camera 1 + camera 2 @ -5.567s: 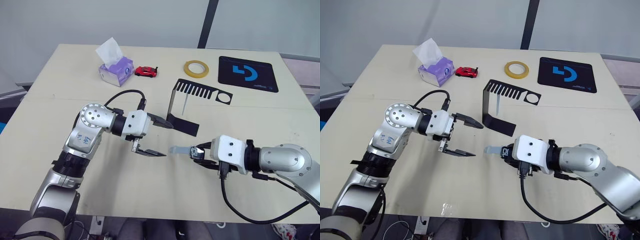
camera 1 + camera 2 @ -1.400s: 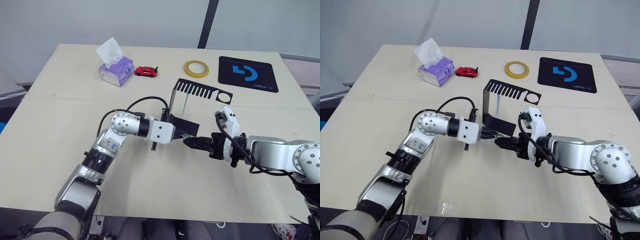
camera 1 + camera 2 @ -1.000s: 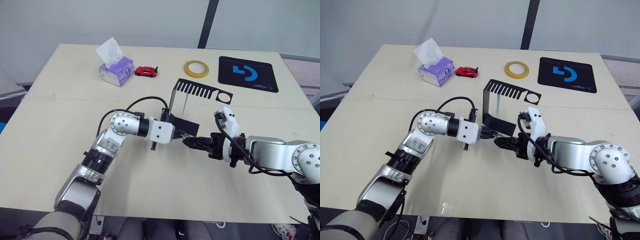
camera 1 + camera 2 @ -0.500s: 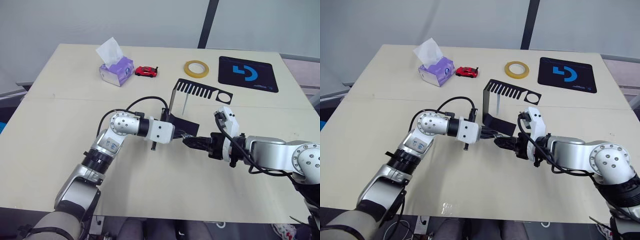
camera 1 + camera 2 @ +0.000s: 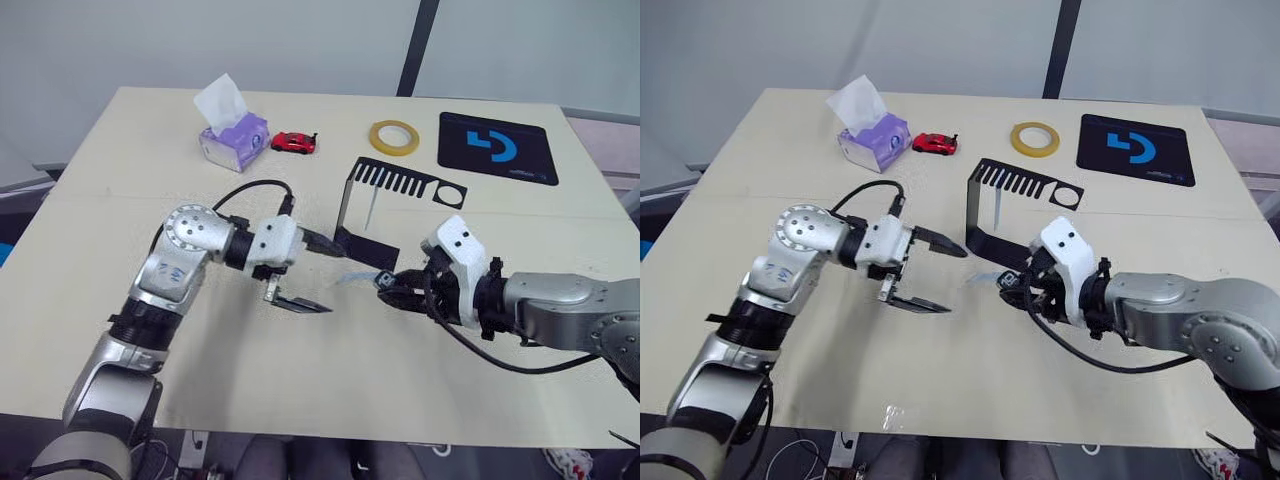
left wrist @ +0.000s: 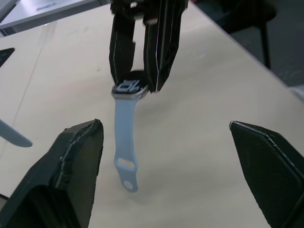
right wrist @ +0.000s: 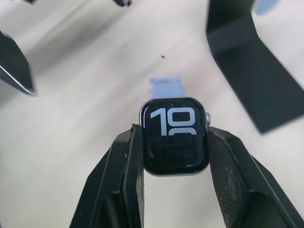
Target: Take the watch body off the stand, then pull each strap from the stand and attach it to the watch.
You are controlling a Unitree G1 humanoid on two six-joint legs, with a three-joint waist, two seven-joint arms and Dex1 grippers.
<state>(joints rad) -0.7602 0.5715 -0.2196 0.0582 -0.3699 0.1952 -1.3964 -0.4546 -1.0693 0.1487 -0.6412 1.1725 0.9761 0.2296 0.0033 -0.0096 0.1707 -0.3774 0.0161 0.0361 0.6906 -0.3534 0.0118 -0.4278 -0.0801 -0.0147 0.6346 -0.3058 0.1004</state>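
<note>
The small rounded-square watch body (image 7: pixel 175 135), grey-rimmed with white digits on a dark screen, is off the stand and clamped by its two side edges between the black fingers (image 7: pixel 124 175) of the right gripper (image 5: pixel 385 292), held well above the pale counter (image 5: pixel 120 150). One narrow pale grey-blue strap (image 6: pixel 125 141) already hangs from one end of the case, drooping free toward the left gripper (image 5: pixel 930 275), whose fingers stand wide apart with nothing between them. The thin black bent-metal stand (image 5: pixel 390 205) sits just behind the two grippers; a second pale strap (image 5: pixel 371 208) hangs from its comb-slotted top arm.

The case looks light, hard and smooth — glass face, slick rim — so the grip on the side edges seems right, since it leaves both strap slots and the screen clear. Too hard a squeeze could make it pop out sideways. The attached strap is soft and floppy; it will swing and give no support, so it is no place to hold.

The hanging strap should be taken near its upper end, close to the comb slot, where a short stiff length stays under control. Pinched lower down, it would likely bend rather than slide — and its free end must reach the case's empty slot squarely.
</note>
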